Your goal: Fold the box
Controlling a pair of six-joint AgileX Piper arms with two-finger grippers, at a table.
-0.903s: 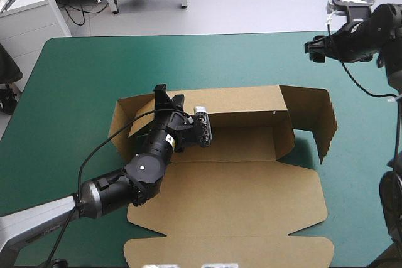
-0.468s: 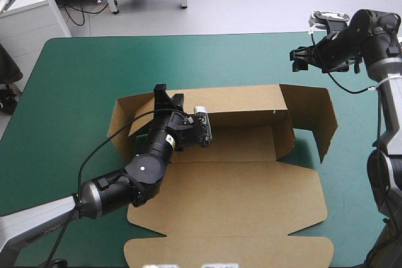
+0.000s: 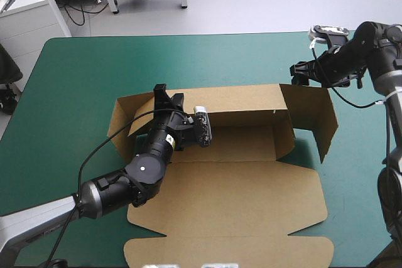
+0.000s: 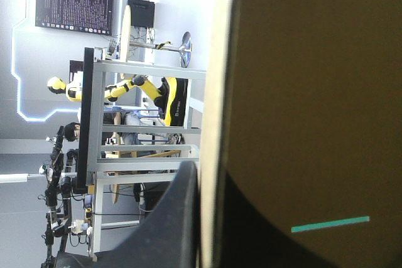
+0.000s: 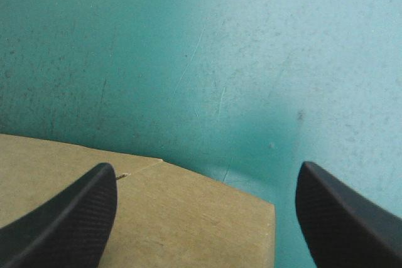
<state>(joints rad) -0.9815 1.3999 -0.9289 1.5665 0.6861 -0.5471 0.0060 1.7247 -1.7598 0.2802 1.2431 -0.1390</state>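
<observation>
Jaws of the left gripper (image 3: pixel 165 98), left of centre, are clamped on the raised back wall of the box (image 3: pixel 239 186), which lies mid-frame. It is probably light, stiff board, best pinched near creases. At the upper right, the right gripper (image 3: pixel 300 71) is spread wide above the side flap (image 3: pixel 314 114).

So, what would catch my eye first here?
A brown box lies half-formed mid-table on the teal-green cover, far wall raised, lid flat toward the near edge. The left tool is shut on that wall near its left end; the right tool hangs open above the raised right flap's far corner.
</observation>
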